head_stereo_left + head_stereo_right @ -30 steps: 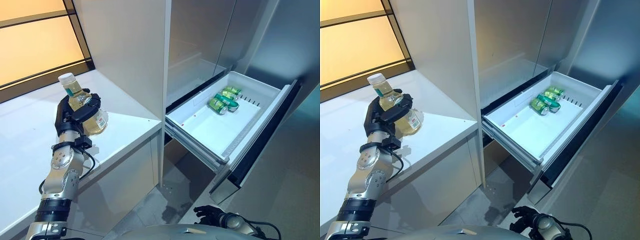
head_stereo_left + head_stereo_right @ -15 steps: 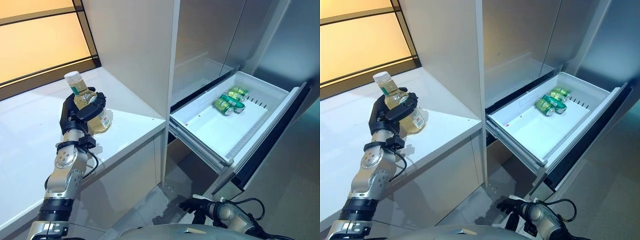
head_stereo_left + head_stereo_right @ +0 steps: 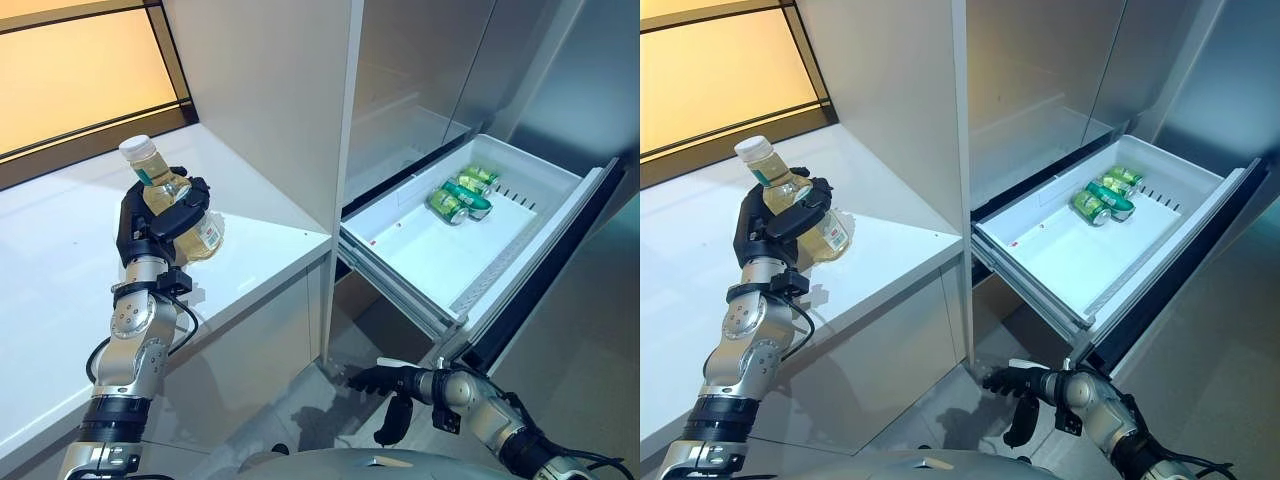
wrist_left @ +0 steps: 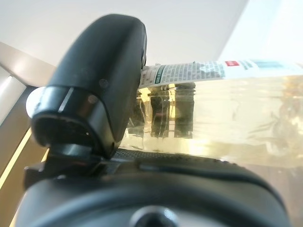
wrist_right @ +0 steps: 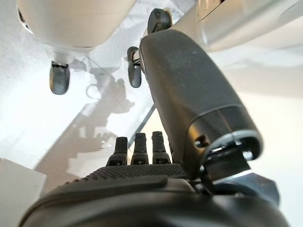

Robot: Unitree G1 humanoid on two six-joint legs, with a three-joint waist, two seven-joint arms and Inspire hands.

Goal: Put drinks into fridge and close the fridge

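Low in the frame, right hand point(image 3: 1025, 384) empty, fingers relaxed, hanging over the floor point(image 3: 950, 400) below the drawer. At centre left, left hand point(image 3: 155, 222) clenched round one bottle point(image 3: 170, 200) of pale yellow drink, still standing on the white worktop point(image 3: 60, 290). Transfer step, by the look of it: bottle gripped, not yet stowed. Next, a carry rightward past the cabinet wall, then a lowering into the open fridge drawer point(image 3: 420, 255). At upper right, three green cans point(image 3: 458, 196) lying together at the drawer's far end.
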